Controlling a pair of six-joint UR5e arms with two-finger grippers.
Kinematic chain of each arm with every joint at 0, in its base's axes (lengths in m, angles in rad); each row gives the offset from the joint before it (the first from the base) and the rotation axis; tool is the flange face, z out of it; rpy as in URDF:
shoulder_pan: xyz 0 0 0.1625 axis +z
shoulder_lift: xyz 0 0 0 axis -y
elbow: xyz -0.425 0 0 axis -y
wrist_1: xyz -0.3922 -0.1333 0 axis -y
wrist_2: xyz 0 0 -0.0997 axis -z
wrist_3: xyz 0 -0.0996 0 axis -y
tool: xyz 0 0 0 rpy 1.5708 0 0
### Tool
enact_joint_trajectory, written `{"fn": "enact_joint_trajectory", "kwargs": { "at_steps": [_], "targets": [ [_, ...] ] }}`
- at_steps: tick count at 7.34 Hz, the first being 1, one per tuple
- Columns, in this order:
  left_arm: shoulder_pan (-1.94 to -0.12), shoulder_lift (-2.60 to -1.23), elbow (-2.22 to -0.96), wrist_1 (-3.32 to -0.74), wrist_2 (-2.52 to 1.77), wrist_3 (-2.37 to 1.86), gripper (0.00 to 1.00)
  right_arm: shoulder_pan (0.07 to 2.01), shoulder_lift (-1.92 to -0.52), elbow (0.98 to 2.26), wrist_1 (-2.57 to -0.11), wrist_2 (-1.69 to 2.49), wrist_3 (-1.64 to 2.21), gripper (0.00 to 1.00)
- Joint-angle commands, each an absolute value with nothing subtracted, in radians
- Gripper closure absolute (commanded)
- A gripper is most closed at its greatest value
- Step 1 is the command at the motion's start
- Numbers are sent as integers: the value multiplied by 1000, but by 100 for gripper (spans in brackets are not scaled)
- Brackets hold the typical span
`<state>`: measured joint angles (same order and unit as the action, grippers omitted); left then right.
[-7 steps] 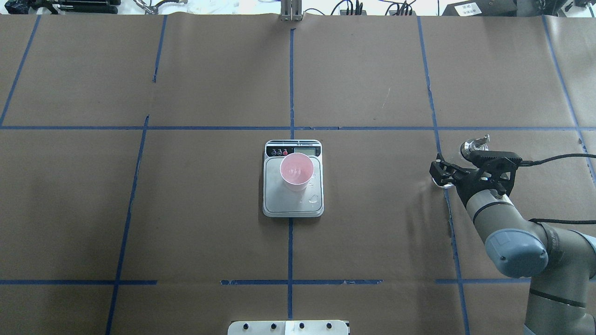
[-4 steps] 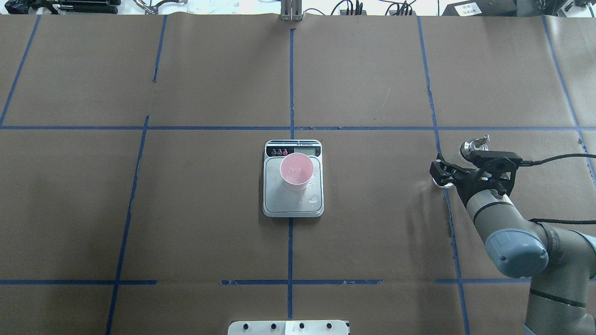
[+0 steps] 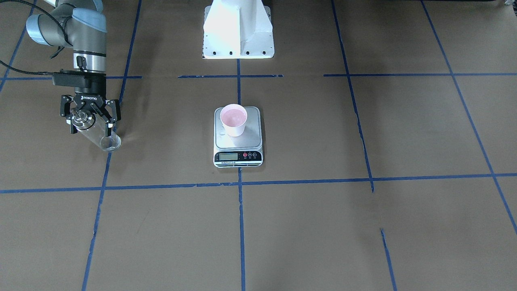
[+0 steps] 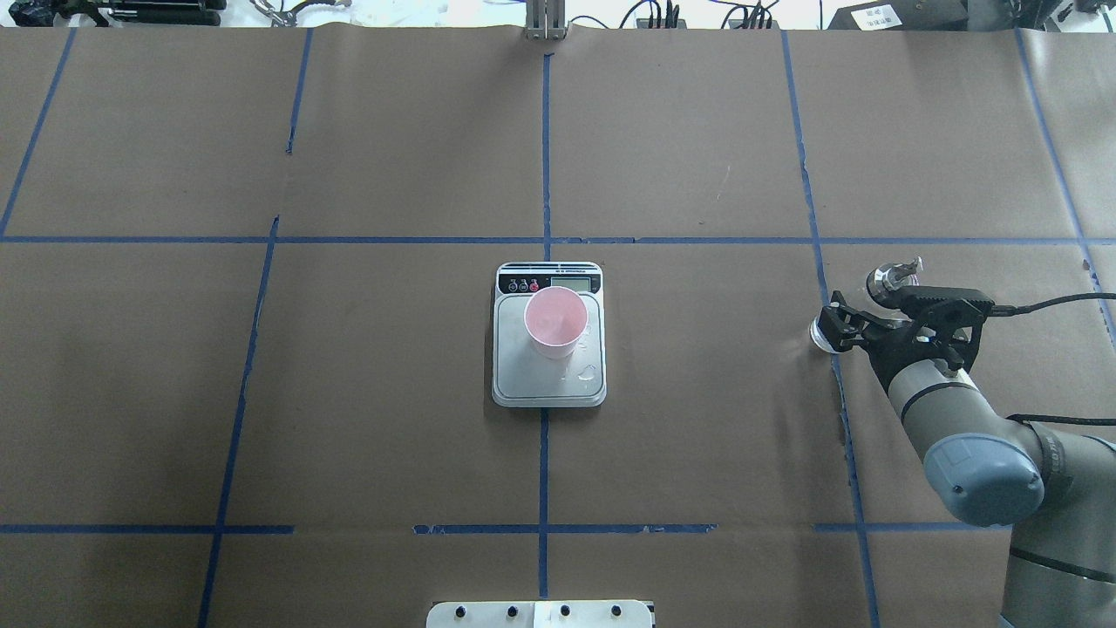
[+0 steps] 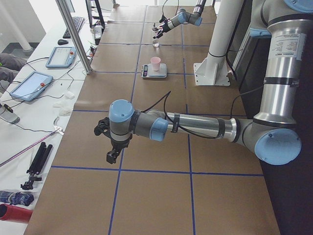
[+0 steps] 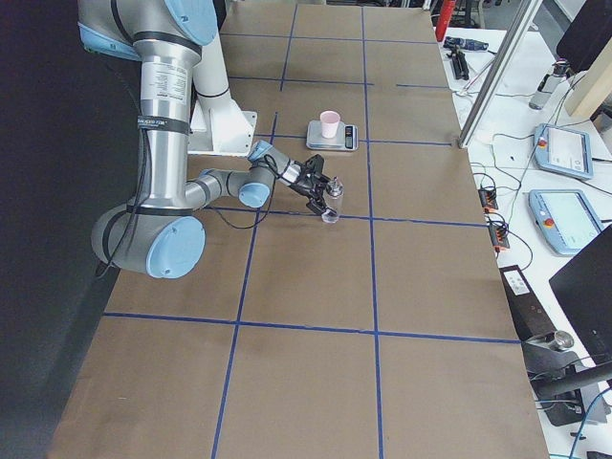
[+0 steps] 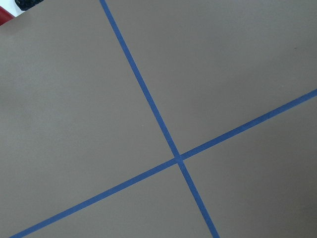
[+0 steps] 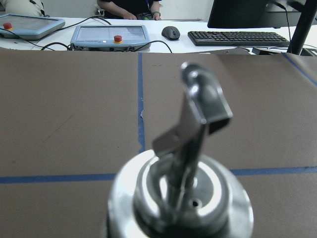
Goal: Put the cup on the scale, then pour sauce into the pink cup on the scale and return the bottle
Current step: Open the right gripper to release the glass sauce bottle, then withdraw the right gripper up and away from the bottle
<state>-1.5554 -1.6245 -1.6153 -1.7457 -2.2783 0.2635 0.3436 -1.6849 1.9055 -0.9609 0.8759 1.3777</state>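
The pink cup [image 4: 554, 321] stands upright on the silver scale [image 4: 549, 388] at the table's middle, also in the front view [image 3: 233, 119]. The clear glass bottle [image 3: 99, 136] stands on the table at the robot's right, near a blue tape line. Its metal collar and spout fill the right wrist view [image 8: 193, 148]. My right gripper [image 3: 90, 130] is open, fingers spread wider than the bottle, around its neck. My left gripper [image 5: 111, 156] hangs over bare table far to the left. It shows only in the exterior left view, and it is open.
Small clear droplets [image 4: 589, 373] lie on the scale's platform beside the cup. The white robot base [image 3: 238, 28] stands behind the scale. Blue tape lines [image 7: 178, 158] cross the brown paper. Tablets and a keyboard [image 8: 237, 37] sit past the table's end.
The right arm and gripper have shifted a little back toward the robot's right, away from the bottle's base. The bottle, cup and scale have stayed put.
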Motion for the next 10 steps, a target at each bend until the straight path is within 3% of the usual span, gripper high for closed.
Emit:
{"fn": "enact_joint_trajectory", "kwargs": {
  "at_steps": [1,7,10],
  "targets": [
    [-1555,-1624,-1615,-1746,-2278,262,0,328,-1712,1946,-962,877,1382,0],
    [-1555,-1631,-1615,-1744,-2279,262,0,241,-1825,2048,-969,876,1405,0],
    [-1555,-1629,-1617,-1744,-2279,262,0,224,-1936,2208,-1073,877,1405,0]
  ]
}}
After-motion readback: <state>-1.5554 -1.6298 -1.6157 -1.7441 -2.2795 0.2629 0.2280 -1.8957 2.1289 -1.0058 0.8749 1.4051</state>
